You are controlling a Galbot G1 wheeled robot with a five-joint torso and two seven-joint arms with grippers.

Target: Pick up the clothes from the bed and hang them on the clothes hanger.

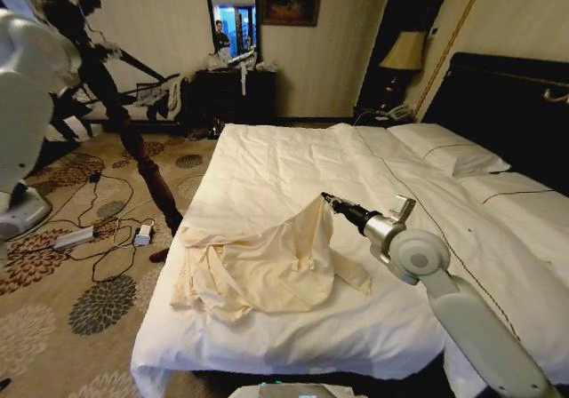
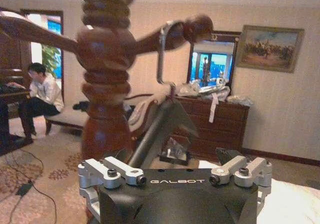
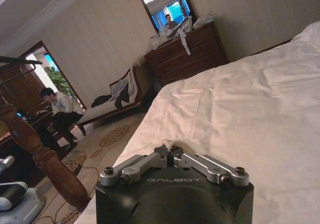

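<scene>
Right now the right claw (image 1: 325, 197) reaches out over the bed (image 1: 267, 154) and is pinched shut on a raised fold of the cream shirt (image 1: 267, 265), lifting that part into a small peak above the white sheet. Most of the shirt lies crumpled on the near left part of the bed, close to the foot edge. In the right wrist view the right claw (image 3: 168, 146) has its fingers drawn together with a bit of pale cloth caught between their tips, and the white bed (image 3: 260, 99) stretches away beyond it. The left claw (image 2: 172, 156) is held up well away from the bed, beside a dark wooden coat stand (image 2: 105, 74); its jaws stand apart on either side of the dark bar of the clothes hanger (image 2: 165, 119), and I cannot tell whether they press on it. The hanger's silvery wire hook (image 2: 161, 54) is looped over one wooden arm of the stand. In the head view the coat stand (image 1: 142, 163) rises from the patterned carpet (image 1: 53, 300) left of the bed, with cables (image 1: 111, 225) lying at its foot.
</scene>
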